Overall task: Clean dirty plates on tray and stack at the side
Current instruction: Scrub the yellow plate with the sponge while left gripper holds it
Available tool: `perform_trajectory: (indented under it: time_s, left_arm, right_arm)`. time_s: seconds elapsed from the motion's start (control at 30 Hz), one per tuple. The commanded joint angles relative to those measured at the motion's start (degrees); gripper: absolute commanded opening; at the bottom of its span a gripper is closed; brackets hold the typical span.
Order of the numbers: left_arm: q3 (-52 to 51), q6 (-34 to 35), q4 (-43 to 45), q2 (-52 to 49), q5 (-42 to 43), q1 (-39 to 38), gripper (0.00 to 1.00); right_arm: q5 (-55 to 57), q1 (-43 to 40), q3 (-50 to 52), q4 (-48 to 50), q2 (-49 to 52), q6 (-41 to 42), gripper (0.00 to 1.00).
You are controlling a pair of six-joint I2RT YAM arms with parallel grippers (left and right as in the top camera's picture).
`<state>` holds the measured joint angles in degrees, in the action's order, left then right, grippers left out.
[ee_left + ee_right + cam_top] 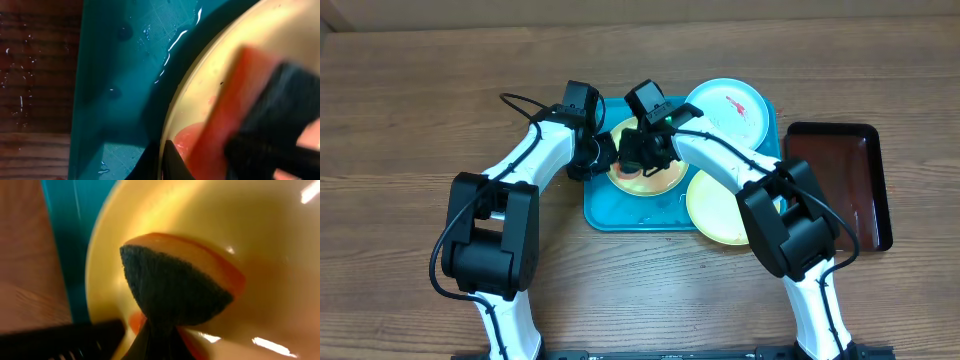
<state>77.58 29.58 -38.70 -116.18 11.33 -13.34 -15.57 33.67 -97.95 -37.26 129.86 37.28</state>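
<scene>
Overhead: scrubbing step in hand. I steady pale yellow round plastic plate inside large teal rectangular plastic tray; left end effector pinches its rim, I judge. Smeared light blue-white plate and second yellow plate wait; arms crowd each other.
Left wrist: orange-red smear beside orange sponge with dark scouring pad.
Right wrist: right end effector clamped on sponge. Next: wipe smear, then stack on wooden counter.

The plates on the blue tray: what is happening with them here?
The right gripper holds a sponge and presses it on a smeared yellow plate in the tray. The left gripper is shut at that plate's rim and seems to steady it. A pale blue plate with a red smear and a second yellow plate wait beside it; nothing is stacked yet.
</scene>
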Motion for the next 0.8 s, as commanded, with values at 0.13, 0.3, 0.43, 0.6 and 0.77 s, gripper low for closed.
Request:
perform_trajectory:
  time_s: [0.13,0.3,0.43,0.6,0.77]
  left_arm:
    - [-0.7,-1.9,0.0,-2.0,0.8,-0.2,0.04]
    - [-0.7,-1.9,0.0,-2.0,0.8,-0.2,0.04]
    - [-0.7,-1.9,0.0,-2.0,0.8,-0.2,0.04]
    - [-0.7,-1.9,0.0,-2.0,0.8,-0.2,0.04]
    - [-0.7,-2.0,0.1,-2.0,0.8,-0.2,0.04]
  right_arm:
    - [11.9,-2.3,-0.5,2.8,1.0,6.5,0.04]
    - [12.9,-4.0,-0.5,-1.6,1.0,6.4,0.04]
    - [10.1,-5.6,-1.6,-8.8,0.3,4.3,0.04]
    - [4.7,-6.5,-3.8,-19.7,-0.2,1.1,0.04]
    - [0.5,-4.1,-3.6,-19.4,-0.1,-1.4,0.04]
